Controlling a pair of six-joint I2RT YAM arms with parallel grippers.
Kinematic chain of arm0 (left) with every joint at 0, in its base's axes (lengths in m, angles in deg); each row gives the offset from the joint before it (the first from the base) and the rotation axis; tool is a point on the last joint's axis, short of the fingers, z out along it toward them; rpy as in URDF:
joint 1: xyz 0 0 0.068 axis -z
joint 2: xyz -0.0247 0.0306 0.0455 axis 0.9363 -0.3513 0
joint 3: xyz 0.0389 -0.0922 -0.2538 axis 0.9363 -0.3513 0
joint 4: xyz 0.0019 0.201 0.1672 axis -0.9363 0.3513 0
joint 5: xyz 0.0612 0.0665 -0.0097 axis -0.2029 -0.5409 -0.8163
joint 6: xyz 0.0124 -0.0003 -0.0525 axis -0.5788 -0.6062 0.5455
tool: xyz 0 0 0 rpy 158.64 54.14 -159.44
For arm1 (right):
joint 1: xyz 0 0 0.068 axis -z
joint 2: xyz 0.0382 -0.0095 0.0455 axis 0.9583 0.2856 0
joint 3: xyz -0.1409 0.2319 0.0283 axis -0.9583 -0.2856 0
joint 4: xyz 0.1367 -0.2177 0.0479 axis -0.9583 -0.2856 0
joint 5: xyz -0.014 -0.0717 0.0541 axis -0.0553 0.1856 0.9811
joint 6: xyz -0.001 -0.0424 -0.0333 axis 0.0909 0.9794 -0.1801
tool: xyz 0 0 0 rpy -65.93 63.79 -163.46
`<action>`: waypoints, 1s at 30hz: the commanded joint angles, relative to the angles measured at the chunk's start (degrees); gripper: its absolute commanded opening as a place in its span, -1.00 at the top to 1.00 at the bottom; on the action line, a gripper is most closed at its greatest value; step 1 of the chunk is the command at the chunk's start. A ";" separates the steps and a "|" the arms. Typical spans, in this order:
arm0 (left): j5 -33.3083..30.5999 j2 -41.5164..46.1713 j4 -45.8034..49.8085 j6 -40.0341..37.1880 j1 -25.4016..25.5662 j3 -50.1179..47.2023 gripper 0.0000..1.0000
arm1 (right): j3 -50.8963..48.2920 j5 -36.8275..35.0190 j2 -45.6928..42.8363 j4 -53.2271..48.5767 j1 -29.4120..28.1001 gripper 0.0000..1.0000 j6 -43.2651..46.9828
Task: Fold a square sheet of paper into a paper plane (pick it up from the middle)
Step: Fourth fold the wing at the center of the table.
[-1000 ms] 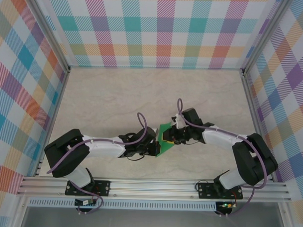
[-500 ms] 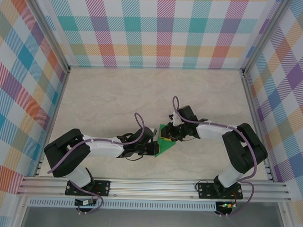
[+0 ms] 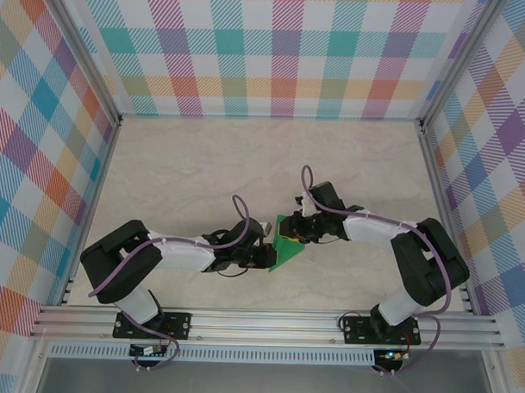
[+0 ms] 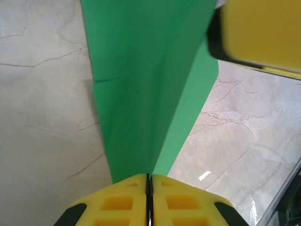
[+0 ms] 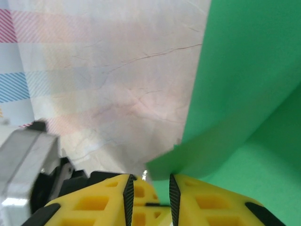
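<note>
Two robot arms meet near the middle of a pale marble table, each reaching inward from its base at the near edge. Between their tips is a bright green paper, partly folded and lifted off the table rather than lying flat.

Seen from above, the left gripper is at the paper's lower left side and the right gripper is at its upper right side, the two close together.

From the left wrist, the left gripper's yellow jaws are pressed together on the paper's near edge. The paper rises away from them as a tall strip, with one crease running up its length and a shorter flap edge on the left. One yellow finger of the right gripper touches the strip at the upper right.

From the right wrist, the right gripper's jaws stand slightly apart. A lower corner of the paper sits just above the gap, and the sheet spreads up and to the right.
</note>
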 commanded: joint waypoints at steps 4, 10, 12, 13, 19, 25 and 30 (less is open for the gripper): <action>1.46 -0.54 -0.99 -1.69 -0.77 0.69 0.63 | -2.25 0.00 -1.35 -1.29 -0.31 0.38 0.61; 1.07 -0.66 1.36 -3.13 -0.72 2.05 0.41 | -1.60 0.06 -0.24 -1.20 -0.25 0.35 0.05; 1.11 -0.65 2.41 -3.85 -0.61 2.67 0.36 | -1.31 0.07 -0.03 -1.28 -0.31 0.34 0.07; 1.07 -0.67 2.92 -4.29 -0.50 2.97 0.34 | -1.01 0.15 0.13 -1.40 -0.32 0.34 -0.02; -0.74 -0.80 7.65 -6.91 0.44 5.76 0.22 | -0.15 0.01 0.77 -1.91 -0.31 0.32 -0.02; -8.55 -1.27 15.08 -9.59 2.77 8.82 0.07 | 0.38 -0.13 1.15 -2.20 -0.33 0.31 -0.23; -10.58 -2.96 17.64 -10.82 4.54 11.15 0.06 | 1.04 -0.12 1.89 -2.31 -0.31 0.31 -0.29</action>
